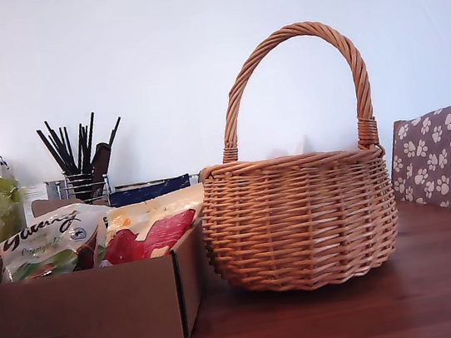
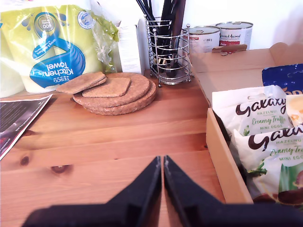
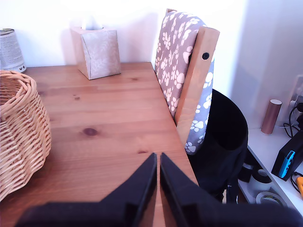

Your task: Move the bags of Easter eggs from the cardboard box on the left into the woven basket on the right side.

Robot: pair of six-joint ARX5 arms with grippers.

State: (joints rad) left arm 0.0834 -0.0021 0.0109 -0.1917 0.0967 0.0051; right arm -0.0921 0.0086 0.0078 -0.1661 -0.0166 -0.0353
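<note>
Since no bag has left the cardboard box yet, the risks all lie ahead. From the exterior view, the box sits at that view's left on the wooden table, its side wall just beside the woven basket, and neither arm shows here. The white-green bag and the cream-yellow and red bag lean on one another, so I judge that a grasp on one glossy pouch could drag its neighbour or slip off. The tall arched handle crosses the basket's mouth; a carried bag could catch on it.

Through the first wrist view, my first gripper is clenched and empty, hovering low over bare table near the box's outer wall, with two Galaxy mini-egg bags and a dark blue bag inside. Swinging across with the jaws closed could knock that wall, and the utensil holder and cork mats stand nearby.

Through the second wrist view, my second gripper is likewise clenched on nothing, above the table's edge between the basket and a paw-print chair cushion.
</note>
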